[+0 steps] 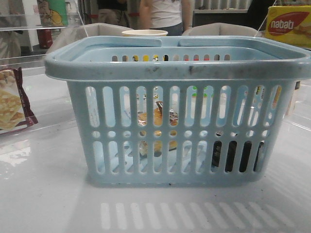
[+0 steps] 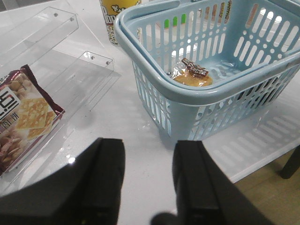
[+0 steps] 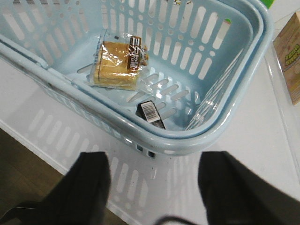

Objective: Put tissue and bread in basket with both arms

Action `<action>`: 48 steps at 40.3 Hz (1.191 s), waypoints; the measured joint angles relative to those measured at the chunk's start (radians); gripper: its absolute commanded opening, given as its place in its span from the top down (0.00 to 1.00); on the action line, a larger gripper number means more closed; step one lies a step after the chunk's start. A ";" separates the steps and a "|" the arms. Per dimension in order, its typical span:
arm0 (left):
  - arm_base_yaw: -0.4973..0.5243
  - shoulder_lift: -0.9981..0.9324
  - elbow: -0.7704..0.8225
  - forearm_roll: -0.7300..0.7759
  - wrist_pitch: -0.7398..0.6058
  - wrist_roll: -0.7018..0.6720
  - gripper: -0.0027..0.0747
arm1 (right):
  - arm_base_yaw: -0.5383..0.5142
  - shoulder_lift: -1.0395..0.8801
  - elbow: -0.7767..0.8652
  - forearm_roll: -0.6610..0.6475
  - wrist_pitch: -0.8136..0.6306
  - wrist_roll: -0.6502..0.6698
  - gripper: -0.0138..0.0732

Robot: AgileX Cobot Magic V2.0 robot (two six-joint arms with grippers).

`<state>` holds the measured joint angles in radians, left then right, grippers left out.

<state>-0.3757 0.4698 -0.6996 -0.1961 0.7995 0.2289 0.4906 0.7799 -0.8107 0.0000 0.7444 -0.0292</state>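
Observation:
The pale blue basket (image 1: 177,68) stands in the middle of the white table. The bread (image 3: 116,63), golden-brown in a clear packet, lies on the basket floor; it also shows in the left wrist view (image 2: 193,75) and through the slots in the front view (image 1: 158,130). The tissue (image 3: 151,113), a small dark pack with a white barcode, lies on the basket floor near the bread; in the front view it shows dark behind the slots (image 1: 238,155). My left gripper (image 2: 147,164) is open and empty over the table beside the basket. My right gripper (image 3: 154,176) is open and empty outside the basket's rim.
A maroon-edged cracker bag (image 2: 23,117) lies on clear acrylic trays (image 2: 61,51) left of the basket. A yellow cup (image 2: 112,14) stands behind the basket. A yellow nabati box (image 1: 289,24) is at the back right. The table edge (image 3: 42,150) runs close to my right gripper.

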 measured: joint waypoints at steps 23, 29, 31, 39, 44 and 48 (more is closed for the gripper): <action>0.000 0.000 0.000 0.000 -0.003 0.000 0.85 | 0.000 0.000 0.000 0.000 0.015 0.000 0.78; 0.000 0.000 0.000 0.000 -0.005 0.000 0.85 | 0.000 0.000 0.000 0.000 0.015 0.000 0.78; 0.000 0.000 0.000 0.000 -0.005 0.000 0.85 | 0.000 0.000 0.000 0.000 0.015 0.000 0.78; 0.037 -0.024 0.009 0.000 -0.009 0.000 0.85 | 0.000 0.000 0.000 0.000 0.015 0.000 0.78; 0.139 -0.104 0.061 0.023 -0.076 0.000 0.85 | 0.000 0.000 0.000 0.000 0.015 0.000 0.78; 0.219 -0.193 0.157 0.037 -0.173 0.000 0.85 | 0.000 0.000 0.000 0.000 0.016 0.000 0.78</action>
<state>-0.1562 0.2768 -0.5429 -0.1589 0.6260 0.2289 0.4906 0.7799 -0.8107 0.0000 0.7605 -0.0292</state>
